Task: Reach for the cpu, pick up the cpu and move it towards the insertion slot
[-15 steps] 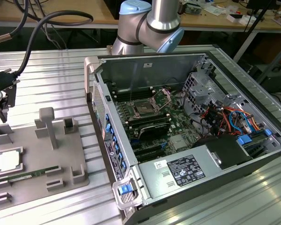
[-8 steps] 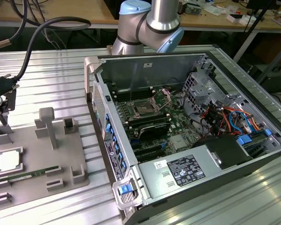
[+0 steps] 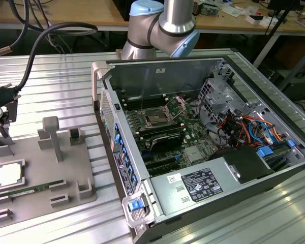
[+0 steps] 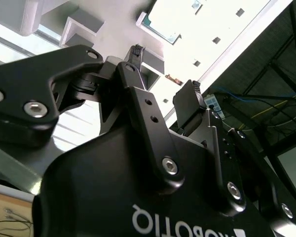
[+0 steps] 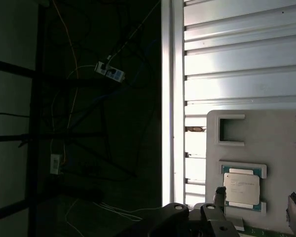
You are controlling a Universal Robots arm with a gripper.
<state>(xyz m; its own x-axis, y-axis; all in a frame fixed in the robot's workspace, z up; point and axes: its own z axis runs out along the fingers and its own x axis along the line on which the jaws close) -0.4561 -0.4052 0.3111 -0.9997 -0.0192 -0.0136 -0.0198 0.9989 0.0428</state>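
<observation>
So in the exterior view the cpu (image 3: pixel 10 174) is sitting flat in its pocket on the grey holder plate (image 3: pixel 66 162), over on the exterior view's left of the ribbed metal desk (image 3: pixel 56 81). The pincer (image 3: pixel 5 124) hangs near it, above the plate, not touching. The insertion slot (image 3: pixel 156 118) is well apart from the chip, inside the open computer case (image 3: pixel 244 168), and its bracket looks flipped up. In the second wrist view the pincer's fingers (image 4: pixel 138 94) are clearly spread apart with nothing between them, and the cpu is out beyond the tips. In the first wrist view the chip lies in its pocket, close to the fingertips (image 5: pixel 218 195).
</observation>
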